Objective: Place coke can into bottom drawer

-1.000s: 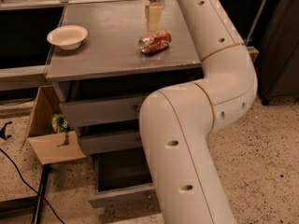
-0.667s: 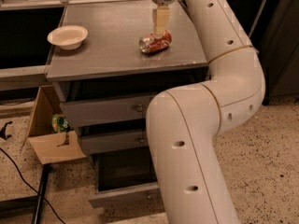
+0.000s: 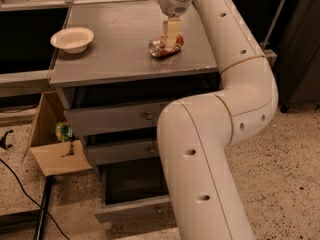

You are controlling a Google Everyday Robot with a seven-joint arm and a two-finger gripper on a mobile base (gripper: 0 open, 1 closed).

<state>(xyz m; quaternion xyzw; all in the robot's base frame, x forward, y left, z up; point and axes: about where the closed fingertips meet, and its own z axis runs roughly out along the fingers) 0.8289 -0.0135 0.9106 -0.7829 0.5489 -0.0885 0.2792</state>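
A: What changed vs 1 s back?
B: The hand (image 3: 171, 38) has come down and shifted right. It now sits right on top of the coke can (image 3: 158, 47). Can't tell if it's open or gripping. The can hasn't moved and lies on its side on the worktop (image 3: 115, 61).
A: Surroundings?
B: A white bowl (image 3: 73, 38) sits on the worktop's left, well apart from the can. The bottom drawer (image 3: 131, 183) is pulled out under the two shallower drawers. The arm's elbow link (image 3: 200, 149) covers its right side. A cardboard box (image 3: 52, 156) is on the floor to the left.

The claw (image 3: 171, 33) hangs over the coke can (image 3: 158, 47) lying on the cabinet top (image 3: 125, 56), bottom drawer (image 3: 132, 186) open.
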